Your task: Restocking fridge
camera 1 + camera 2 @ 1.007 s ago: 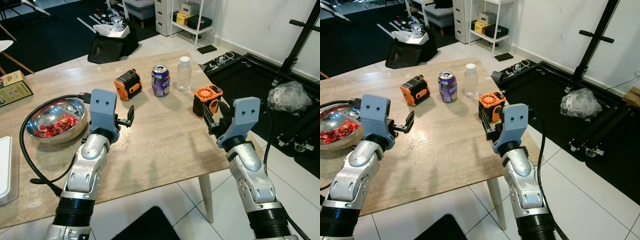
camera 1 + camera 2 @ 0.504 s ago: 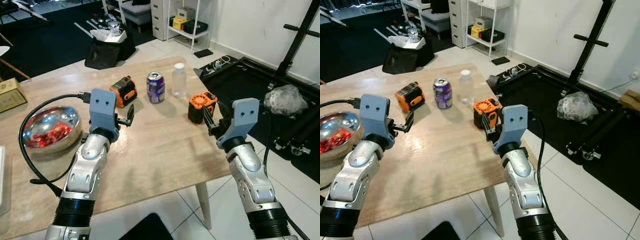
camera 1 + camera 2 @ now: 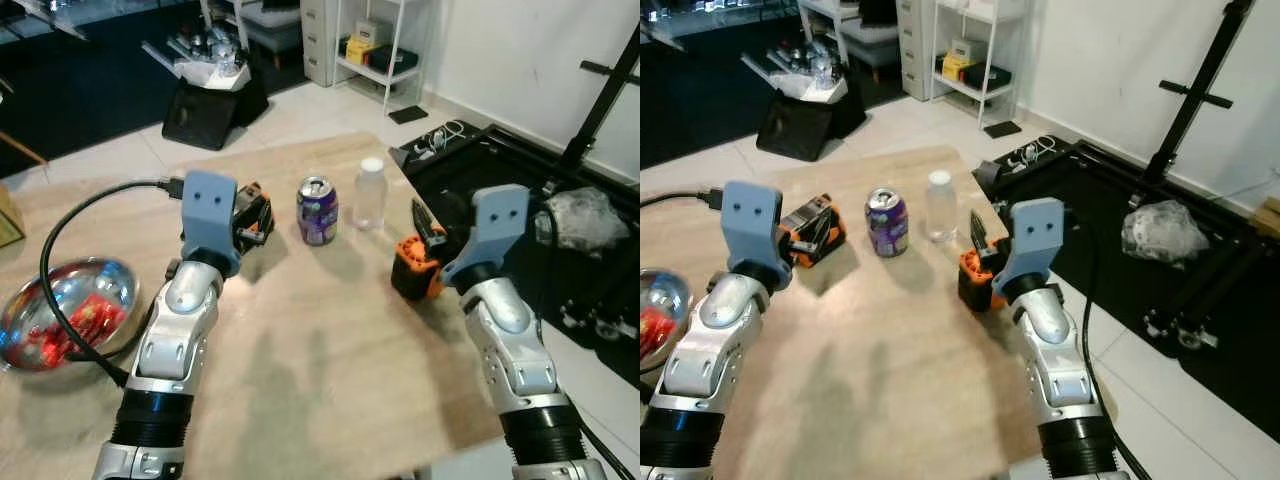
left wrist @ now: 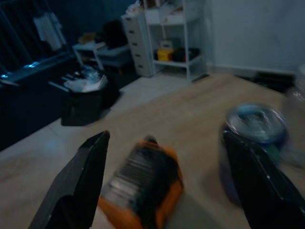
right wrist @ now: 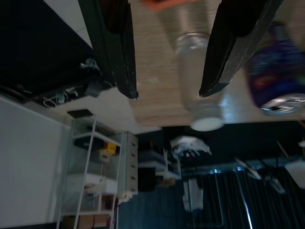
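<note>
Hovering over the worktop (image 3: 300, 330), your tools hold nothing. Right tool (image 3: 432, 225), fingers spread, hangs above the nearer orange pack (image 3: 414, 270). Left tool (image 4: 167, 181), gaping wide, faces the farther orange pack (image 4: 143, 186). Beyond: purple can (image 3: 318, 210), clear bottle (image 3: 369, 194). Risk: a hasty reach topples bottle or can off the edge.

On the counter (image 3: 300, 330) we've a can (image 3: 318, 211) mid-back, bottle (image 3: 369, 194) just to its right, bowl (image 3: 62, 312) far left about midway from front to back.
</note>
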Motion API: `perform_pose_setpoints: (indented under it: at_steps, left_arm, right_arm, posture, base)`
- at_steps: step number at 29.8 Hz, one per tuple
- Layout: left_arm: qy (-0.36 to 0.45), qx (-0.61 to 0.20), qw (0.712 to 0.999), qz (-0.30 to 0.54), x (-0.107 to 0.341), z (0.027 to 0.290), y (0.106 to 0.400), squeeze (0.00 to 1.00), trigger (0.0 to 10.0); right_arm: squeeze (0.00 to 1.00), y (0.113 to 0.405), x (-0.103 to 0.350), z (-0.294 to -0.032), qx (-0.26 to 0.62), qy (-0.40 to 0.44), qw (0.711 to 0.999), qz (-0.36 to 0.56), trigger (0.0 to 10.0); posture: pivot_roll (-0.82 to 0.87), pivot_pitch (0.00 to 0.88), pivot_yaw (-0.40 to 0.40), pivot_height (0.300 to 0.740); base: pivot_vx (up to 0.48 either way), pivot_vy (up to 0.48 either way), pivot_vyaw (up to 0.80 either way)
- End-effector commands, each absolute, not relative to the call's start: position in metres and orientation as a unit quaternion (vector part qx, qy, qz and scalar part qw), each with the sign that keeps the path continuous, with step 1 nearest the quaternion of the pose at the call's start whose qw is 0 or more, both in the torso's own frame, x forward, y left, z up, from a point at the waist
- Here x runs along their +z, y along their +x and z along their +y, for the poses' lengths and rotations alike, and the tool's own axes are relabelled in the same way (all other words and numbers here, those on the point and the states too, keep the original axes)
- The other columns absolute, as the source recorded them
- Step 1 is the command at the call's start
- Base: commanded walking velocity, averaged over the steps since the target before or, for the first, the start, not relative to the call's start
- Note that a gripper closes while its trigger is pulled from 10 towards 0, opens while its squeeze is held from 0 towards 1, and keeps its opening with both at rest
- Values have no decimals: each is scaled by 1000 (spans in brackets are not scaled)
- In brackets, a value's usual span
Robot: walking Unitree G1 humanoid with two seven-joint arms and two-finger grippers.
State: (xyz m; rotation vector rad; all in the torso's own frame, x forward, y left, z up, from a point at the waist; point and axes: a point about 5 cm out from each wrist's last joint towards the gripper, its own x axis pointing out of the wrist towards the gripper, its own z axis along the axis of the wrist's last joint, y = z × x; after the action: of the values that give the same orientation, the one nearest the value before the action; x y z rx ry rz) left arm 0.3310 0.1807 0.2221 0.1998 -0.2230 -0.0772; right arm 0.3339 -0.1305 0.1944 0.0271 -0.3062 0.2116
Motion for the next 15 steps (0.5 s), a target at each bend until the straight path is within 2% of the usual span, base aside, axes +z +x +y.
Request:
perform_pose_setpoints:
  at_steps: [1, 8, 10, 15]
  left_arm:
    - [105, -42, 987, -110, 219, 181, 328, 0, 10000]
    - [99, -90, 983, -124, 224, 170, 324, 0, 10000]
    - [81, -129, 982, -107, 223, 164, 321, 0, 10000]
    - [52, -162, 983, -71, 218, 165, 325, 0, 10000]
  right_arm:
    - [0, 332, 190, -127, 108, 15, 983, -146, 10000]
    - [0, 333, 189, -129, 105, 14, 984, -145, 10000]
    - [0, 333, 188, -130, 104, 13, 984, -144, 10000]
    - [0, 333, 188, -129, 104, 14, 984, -144, 10000]
  posture:
    - [-29, 106, 20, 740]
    - [-29, 105, 23, 740]
    - [-27, 106, 23, 740]
    - [-25, 106, 21, 740]
  base:
    - [0, 0, 0]
    - [0, 0, 0]
    - [0, 0, 0]
    - [0, 0, 0]
